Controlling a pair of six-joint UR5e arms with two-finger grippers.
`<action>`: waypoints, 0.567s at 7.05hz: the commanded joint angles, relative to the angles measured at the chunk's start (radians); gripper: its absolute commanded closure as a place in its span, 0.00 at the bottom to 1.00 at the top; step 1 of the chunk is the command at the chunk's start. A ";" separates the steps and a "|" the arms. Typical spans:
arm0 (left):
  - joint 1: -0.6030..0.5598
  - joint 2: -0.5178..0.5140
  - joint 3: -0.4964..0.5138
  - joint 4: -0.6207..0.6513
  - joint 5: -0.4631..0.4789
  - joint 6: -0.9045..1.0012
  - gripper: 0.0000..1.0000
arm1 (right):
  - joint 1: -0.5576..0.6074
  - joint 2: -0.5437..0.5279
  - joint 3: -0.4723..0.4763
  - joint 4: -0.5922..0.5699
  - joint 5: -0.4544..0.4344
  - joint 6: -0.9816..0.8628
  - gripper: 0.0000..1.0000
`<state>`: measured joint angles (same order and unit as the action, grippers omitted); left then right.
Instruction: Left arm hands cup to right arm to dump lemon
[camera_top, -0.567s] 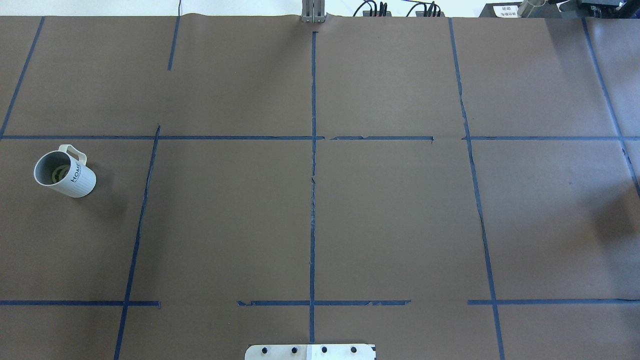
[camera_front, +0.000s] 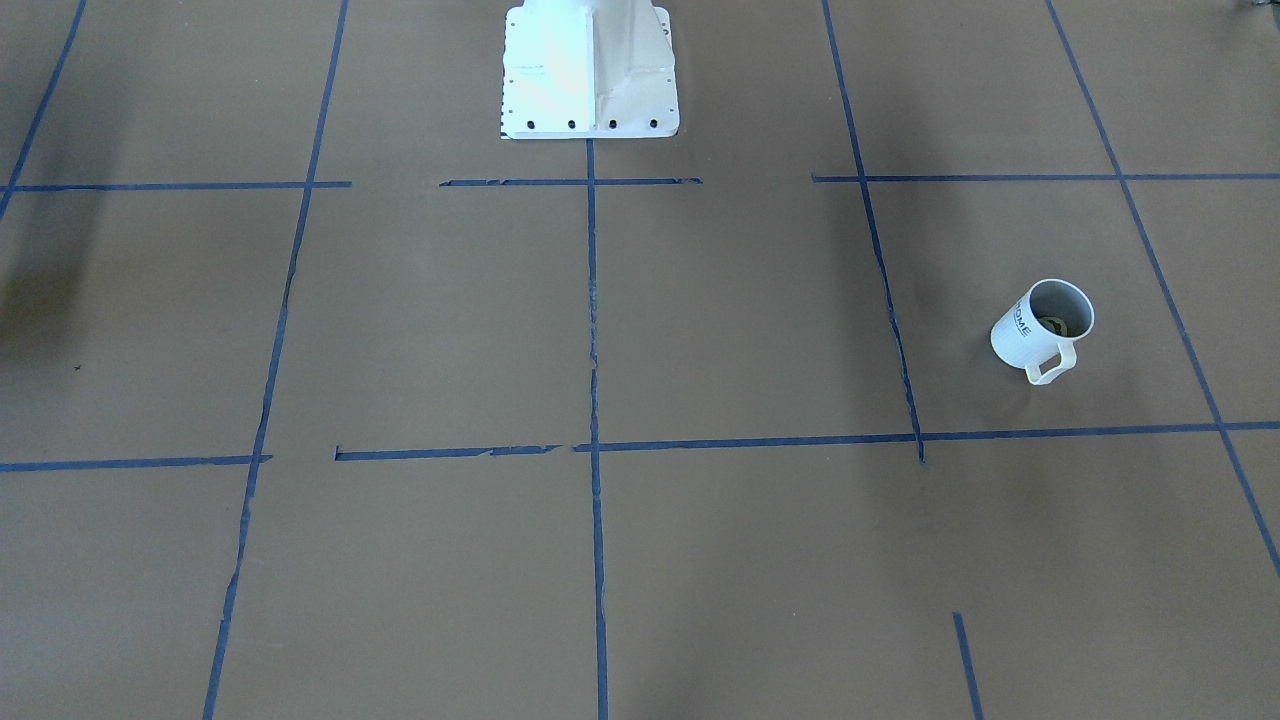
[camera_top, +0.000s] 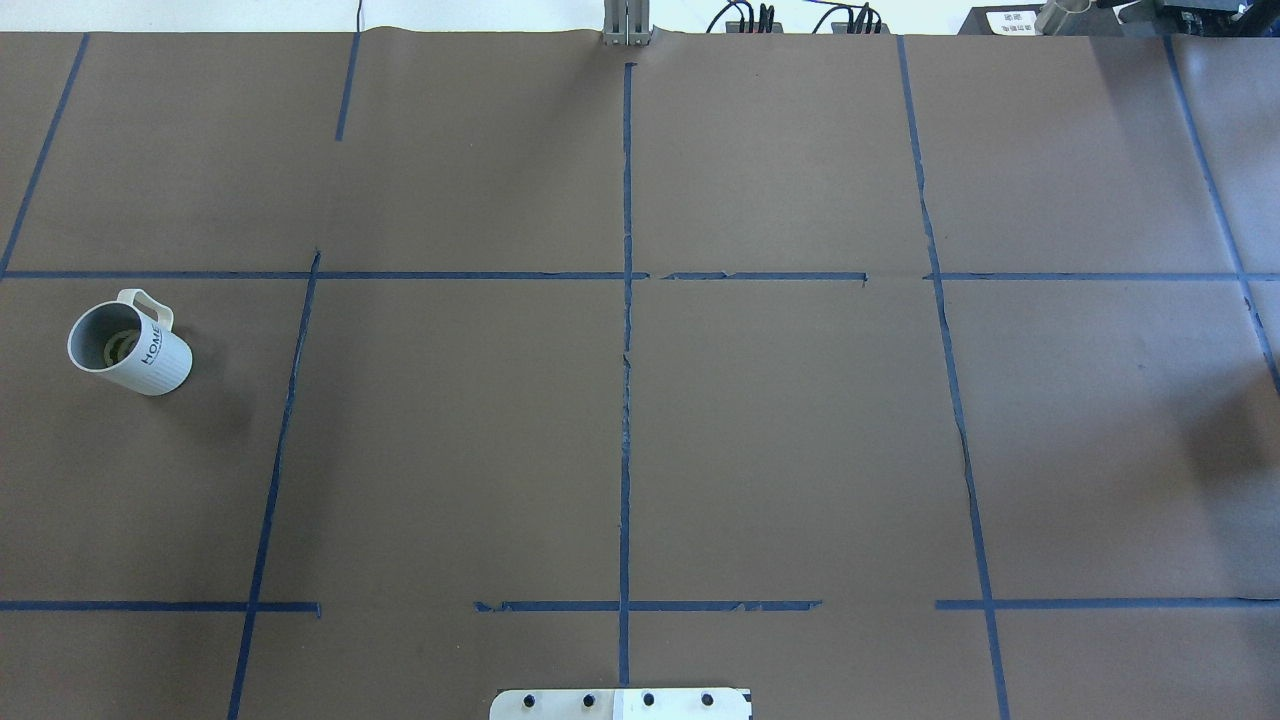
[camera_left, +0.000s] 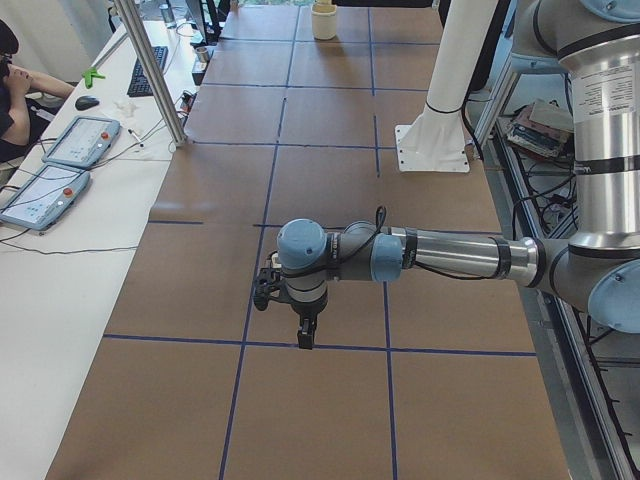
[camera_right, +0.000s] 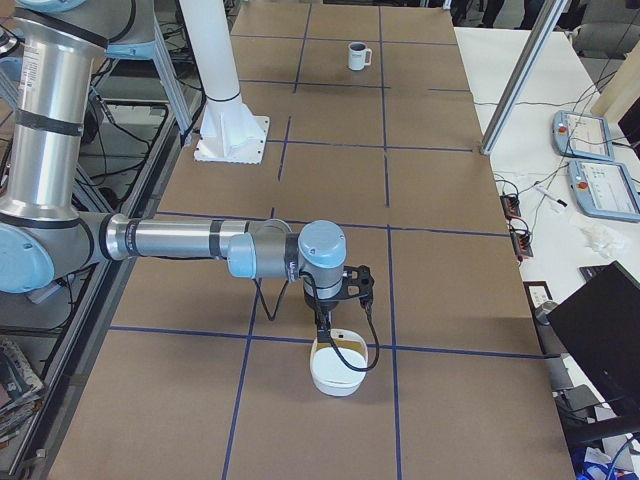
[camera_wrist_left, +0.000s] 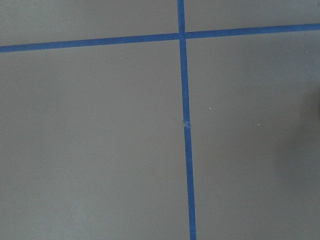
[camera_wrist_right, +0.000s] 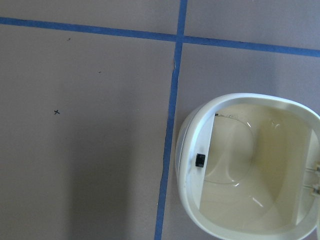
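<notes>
**Cup and lemon at the robot's left; claw states not readable**

Neither arm enters the overhead or front-facing views, and neither wrist camera shows its own fingers. The left claw (camera_left: 303, 328) and the right claw (camera_right: 325, 325) appear only from the side, pointing down over the table (camera_top: 780, 450). Whether either is wide or narrow cannot be told.

The cup (camera_top: 130, 348) stands upright on the table at the robot's left, handle turned away from the robot. In the left side view it cannot be made out. The lemon (camera_top: 118, 348) lies inside it, partly hidden by the cup wall, so the slice count is unclear.

A white bowl (camera_right: 335, 378) sits under the right claw, well apart from the cup; the right wrist view crops its right and lower edges.

Surroundings: blue tape lines (camera_top: 626, 400), the white robot pedestal (camera_front: 590, 70), and a person (camera_left: 10, 70) cut off at the frame edge.
</notes>
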<state>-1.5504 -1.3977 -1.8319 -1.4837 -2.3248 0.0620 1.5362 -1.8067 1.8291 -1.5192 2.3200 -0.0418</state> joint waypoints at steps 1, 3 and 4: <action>0.012 -0.096 -0.006 -0.009 -0.002 -0.008 0.00 | -0.007 0.001 -0.001 0.070 0.002 0.007 0.00; 0.021 -0.168 0.016 -0.010 -0.005 -0.010 0.00 | -0.008 0.001 -0.002 0.070 0.002 0.007 0.00; 0.035 -0.171 0.011 -0.039 -0.005 -0.083 0.00 | -0.008 0.001 -0.002 0.070 0.002 0.008 0.00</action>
<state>-1.5291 -1.5529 -1.8199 -1.5006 -2.3293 0.0337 1.5285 -1.8055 1.8276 -1.4508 2.3224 -0.0351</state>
